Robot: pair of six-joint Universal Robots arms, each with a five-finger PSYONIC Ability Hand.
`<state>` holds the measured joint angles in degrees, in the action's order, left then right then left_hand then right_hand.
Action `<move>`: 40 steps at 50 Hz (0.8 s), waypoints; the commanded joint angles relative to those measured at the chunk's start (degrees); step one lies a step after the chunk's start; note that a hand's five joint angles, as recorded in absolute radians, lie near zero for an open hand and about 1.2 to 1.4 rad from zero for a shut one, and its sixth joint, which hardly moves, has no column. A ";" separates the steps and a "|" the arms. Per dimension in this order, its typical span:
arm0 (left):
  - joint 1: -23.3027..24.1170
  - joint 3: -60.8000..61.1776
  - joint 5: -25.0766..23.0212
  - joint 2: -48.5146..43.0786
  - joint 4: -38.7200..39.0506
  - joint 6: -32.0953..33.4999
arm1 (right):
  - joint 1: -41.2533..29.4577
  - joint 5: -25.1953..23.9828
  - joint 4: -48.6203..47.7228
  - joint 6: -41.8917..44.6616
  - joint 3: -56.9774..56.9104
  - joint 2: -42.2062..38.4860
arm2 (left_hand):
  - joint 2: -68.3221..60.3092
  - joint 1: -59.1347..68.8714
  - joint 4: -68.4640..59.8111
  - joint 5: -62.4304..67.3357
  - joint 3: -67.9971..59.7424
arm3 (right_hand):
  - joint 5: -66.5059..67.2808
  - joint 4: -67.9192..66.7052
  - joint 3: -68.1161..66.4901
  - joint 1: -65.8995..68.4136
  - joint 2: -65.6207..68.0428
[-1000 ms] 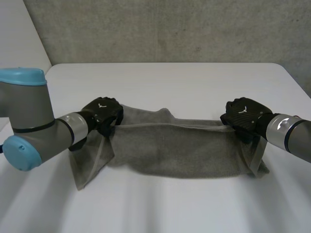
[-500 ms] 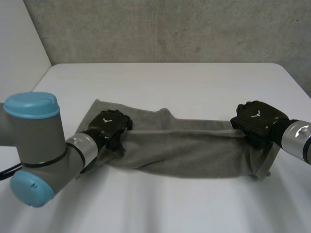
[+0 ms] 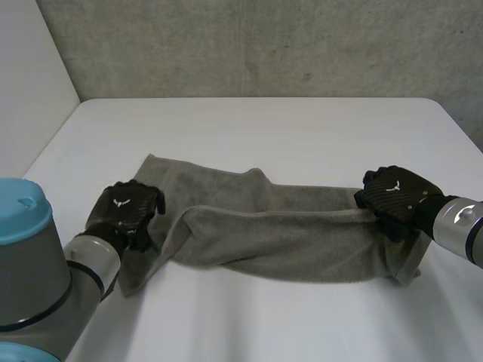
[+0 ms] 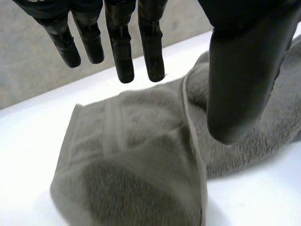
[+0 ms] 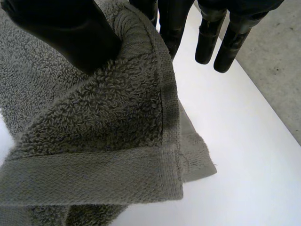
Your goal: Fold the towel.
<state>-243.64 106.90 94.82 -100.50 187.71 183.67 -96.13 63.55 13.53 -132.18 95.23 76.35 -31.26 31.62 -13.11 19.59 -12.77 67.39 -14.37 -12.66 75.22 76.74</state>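
Since the frame of half a second ago, the left hand (image 3: 124,215) has drawn back toward the near left side of the counter (image 3: 287,128). The left end of the towel (image 3: 279,237) has come down with it and now lies on the surface. Meanwhile the right hand (image 3: 392,197) has shifted only a little.

The grey towel lies across the middle of the counter as a long band, folded over on itself along its length. Its far left corner is spread flat, just beside the left hand. The left hand is over the near left end of the towel. In the left wrist view its fingers (image 4: 122,52) are straight and stand wide apart from the thumb (image 4: 244,75). The towel (image 4: 136,160) lies below them and they hold nothing.

The right hand is at the right end of the towel. In the right wrist view its thumb (image 5: 66,33) presses the hemmed edge of the towel (image 5: 103,141) against the fingers (image 5: 171,23), so this hand pinches the cloth. The corner below it is doubled over. A grey wall (image 3: 264,45) stands behind the counter.
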 commanded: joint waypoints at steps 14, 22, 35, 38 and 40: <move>6.16 -2.31 7.13 -11.47 3.72 -0.85 | -0.55 -0.45 -0.08 0.25 1.54 -0.06 | 0.18 -0.55 3.11 1.48 2.77 | 2.61 4.37 2.66 4.78 3.26; 6.60 -4.59 9.58 -16.65 7.93 -0.94 | -0.46 -0.53 -0.08 0.25 1.71 -0.15 | -1.65 1.29 3.11 3.32 2.77 | 2.61 4.37 2.66 4.78 3.26; 5.81 -5.03 11.17 -17.01 13.74 -0.15 | 0.06 -0.62 0.18 0.25 1.62 0.20 | -48.74 48.38 3.11 50.41 2.77 | 2.61 4.37 2.66 4.78 3.26; 5.46 -4.94 11.17 -16.22 13.74 -0.06 | 0.24 -0.62 0.44 0.25 1.45 0.99 | -48.74 48.38 3.11 50.41 2.77 | 2.61 4.37 2.66 4.78 3.26; 5.19 -4.68 11.09 -15.08 13.74 0.02 | 0.33 -0.53 0.53 0.25 1.27 1.69 | -48.74 48.38 3.11 50.41 2.77 | 2.61 4.37 2.66 4.78 3.26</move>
<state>-237.80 101.84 106.22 -117.49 201.49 183.50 -96.16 62.97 13.74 -131.90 96.88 76.72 -75.14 72.51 -13.11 65.01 -12.77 67.61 -14.37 -12.66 75.22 76.74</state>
